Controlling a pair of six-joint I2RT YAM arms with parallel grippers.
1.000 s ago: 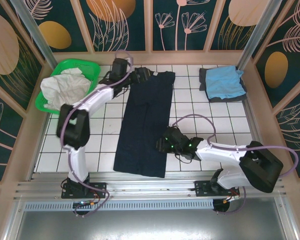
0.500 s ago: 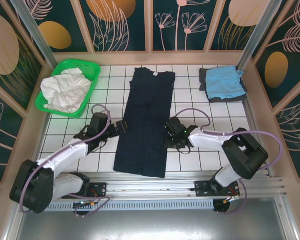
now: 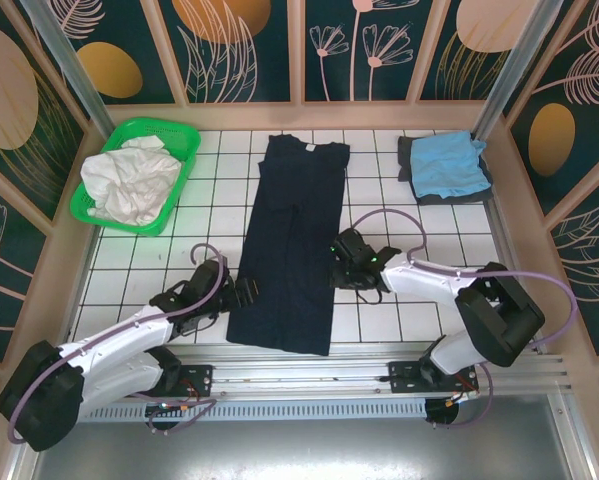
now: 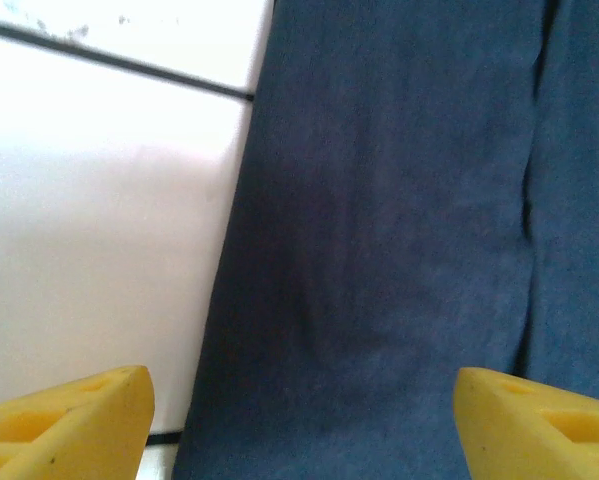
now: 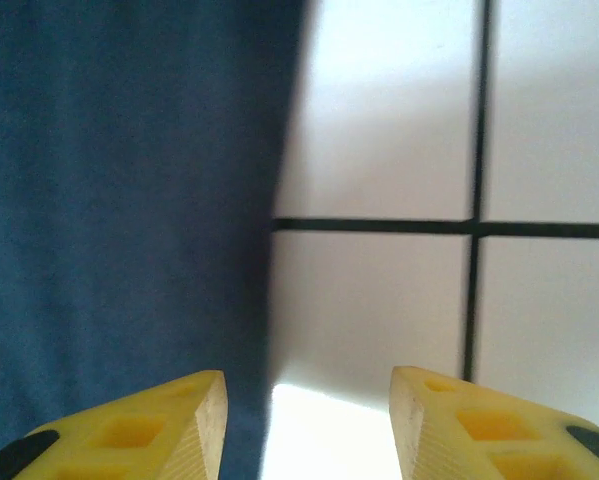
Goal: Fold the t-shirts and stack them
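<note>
From above, the dark navy t-shirt [image 3: 291, 240] lies flat and lengthwise down the middle of the white tiled table [image 3: 209, 215], collar at the far end, with a small pale label [image 3: 304, 147] at the neckline, too small to read. At the far right corner a folded light blue t-shirt [image 3: 447, 160] rests on a dark grey t-shirt [image 3: 407, 160], whose edge shows along its left side. At the far left a green basket [image 3: 84, 208] holds a crumpled white cloth [image 3: 129, 180]. The left gripper [image 3: 247, 293] is low at the navy shirt's left edge, near the hem end; the right gripper [image 3: 336, 268] is at the shirt's right edge, a little farther up the table. In the left wrist view the yellow fingers [image 4: 69, 425] of the left gripper [image 4: 299, 430] stand wide apart with nothing clasped between them; the navy cloth [image 4: 399, 200] lies under the gap, its left edge running against a white tile [image 4: 99, 200] crossed by a dark grout line, and a lengthwise fold shows at the right. In the right wrist view the right gripper [image 5: 309, 430] is likewise parted and holds nothing — one yellow finger [image 5: 129, 435] over the navy cloth [image 5: 119, 180], the other over bare tile [image 5: 379, 120], so the gap straddles the shirt's edge.
</note>
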